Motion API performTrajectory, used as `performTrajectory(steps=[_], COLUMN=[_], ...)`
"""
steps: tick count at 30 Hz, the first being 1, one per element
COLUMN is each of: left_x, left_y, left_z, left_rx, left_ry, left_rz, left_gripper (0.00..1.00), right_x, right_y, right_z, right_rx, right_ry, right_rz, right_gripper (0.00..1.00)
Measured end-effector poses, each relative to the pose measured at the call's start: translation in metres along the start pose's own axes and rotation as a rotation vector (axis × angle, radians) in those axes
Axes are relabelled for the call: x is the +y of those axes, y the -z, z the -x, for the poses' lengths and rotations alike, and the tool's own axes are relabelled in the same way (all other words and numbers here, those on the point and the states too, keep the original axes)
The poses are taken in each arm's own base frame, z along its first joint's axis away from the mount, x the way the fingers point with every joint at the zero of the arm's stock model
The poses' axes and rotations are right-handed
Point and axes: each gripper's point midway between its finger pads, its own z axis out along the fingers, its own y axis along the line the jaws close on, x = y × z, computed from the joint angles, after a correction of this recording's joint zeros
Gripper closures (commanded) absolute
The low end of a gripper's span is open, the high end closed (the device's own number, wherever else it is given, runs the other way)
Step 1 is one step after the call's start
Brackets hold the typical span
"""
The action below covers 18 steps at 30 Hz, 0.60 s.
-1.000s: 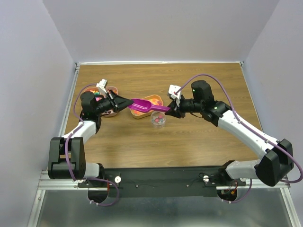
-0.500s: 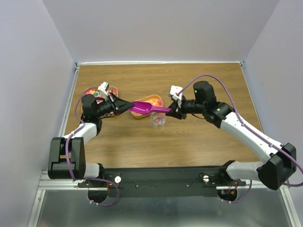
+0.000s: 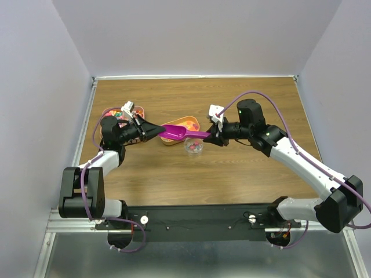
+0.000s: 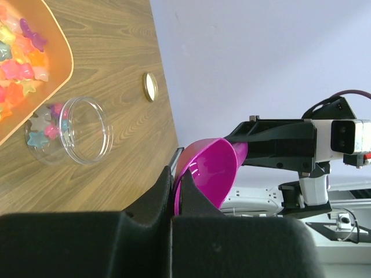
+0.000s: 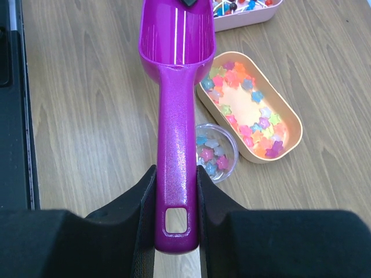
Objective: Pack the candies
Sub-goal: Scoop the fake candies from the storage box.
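A magenta scoop (image 3: 174, 132) hangs level above the table, held at both ends. My left gripper (image 3: 152, 131) is shut on the rim of its bowl (image 4: 211, 171), which looks bare inside. My right gripper (image 5: 175, 197) is shut on the scoop's handle (image 5: 175, 145). The candies (image 5: 268, 123) are small star-shaped sweets in many colours, lying in a peach tray (image 5: 290, 119) under and beyond the scoop. A few more candies lie in a small clear jar (image 5: 215, 153) beside the handle, also seen as the jar (image 3: 194, 146) just near of the tray.
A pink tray (image 3: 124, 114) of mixed sweets sits by the left arm, at the top in the right wrist view as the pink tray (image 5: 255, 14). A small round gold lid (image 4: 151, 87) lies on the wood past the jar.
The left arm has barely moved, and the scoop is still about where it was. Both grips stay as they were.
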Motion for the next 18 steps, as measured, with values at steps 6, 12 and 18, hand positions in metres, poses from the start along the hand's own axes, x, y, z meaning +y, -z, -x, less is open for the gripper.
performTrajectory(steps=[6,12,18], left_x=[0.0010,0.0020,0.0033], left_y=[-0.0001,-0.0004,-0.0007], left_z=[-0.0006,-0.0013,-0.0001], left_rx=[0.002,0.007,0.006], left_ry=[0.002,0.005,-0.012], left_rz=[0.000,0.000,0.003], left_gripper=[1.00,0.87,0.50], right_x=[0.0004,0.0007,0.0013], right_y=[0.0002,0.0002,0.0023], right_z=[-0.0006,-0.0008,0.0016], right_rx=[0.002,0.003,-0.002], right_ry=[-0.002,-0.006,-0.012], right_rz=[0.001,0.002,-0.003], right_gripper=[0.99,0.99,0.99])
